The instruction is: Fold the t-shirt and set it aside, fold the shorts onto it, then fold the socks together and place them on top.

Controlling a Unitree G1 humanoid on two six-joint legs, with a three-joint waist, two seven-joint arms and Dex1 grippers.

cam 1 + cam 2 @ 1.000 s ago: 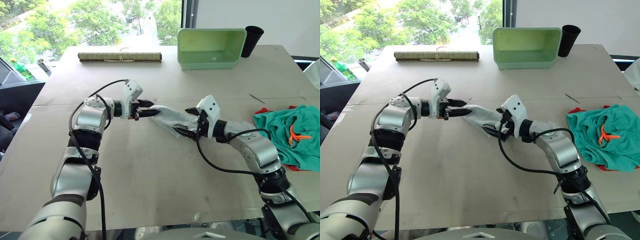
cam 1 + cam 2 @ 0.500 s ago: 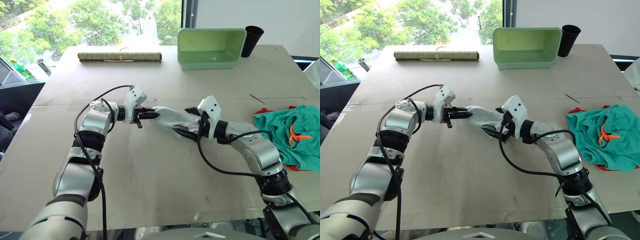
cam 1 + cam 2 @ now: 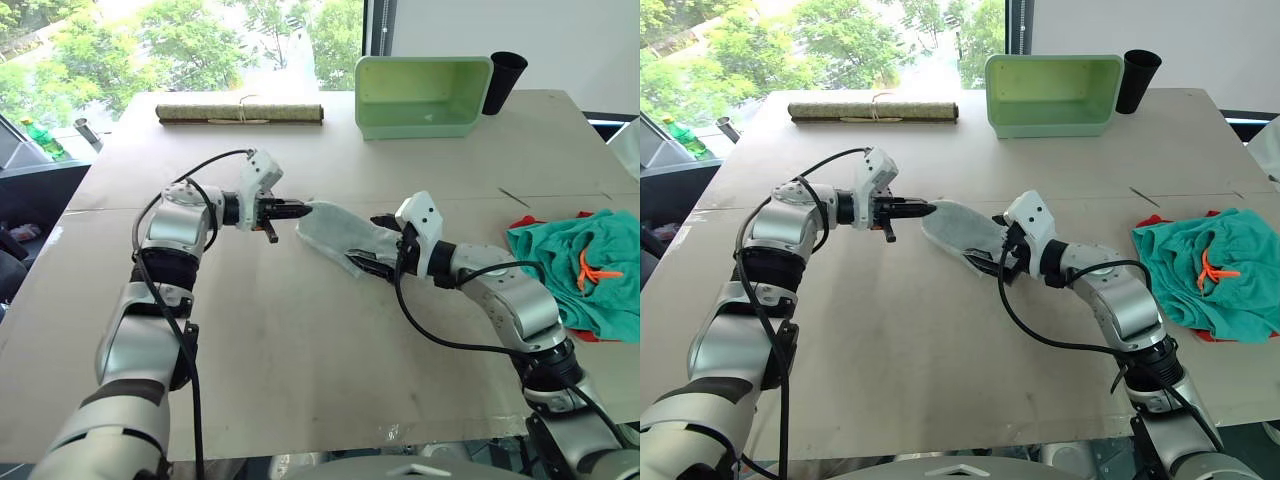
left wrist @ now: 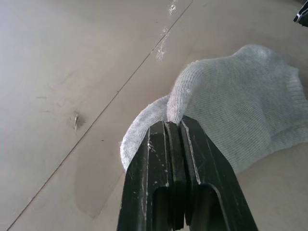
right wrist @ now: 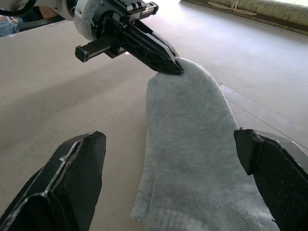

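A: Where do the socks (image 3: 340,232) sit relative to the two grippers?

B: They stretch between them. The left gripper (image 3: 297,209) has its fingers pinched tight on the toe end, a fold of knit nipped between the tips. The cuff end lies under the right gripper (image 5: 171,159), whose fingers stand wide apart on either side of the fabric without touching it.

A: So the right one has no hold?

B: None that can be seen; it is spread open over the cuff. The left one carries the only grip.

A: How will the socks behave?

B: They look soft, light and limp. The knit drapes flat on the table (image 3: 300,340) and puckers where it is pinched, so it would likely sag or stretch rather than hold a shape. A thin pinch could slip off one layer and leave the other behind.

A: Where should the right gripper take them?

B: Probably at the ribbed cuff just beneath it, closing over both layers so the pair moves as one.

A: And the other garments?

B: The shorts (image 3: 580,270) lie bunched well out beyond the right arm's elbow, with the t-shirt (image 3: 522,222) showing as a red edge underneath them.
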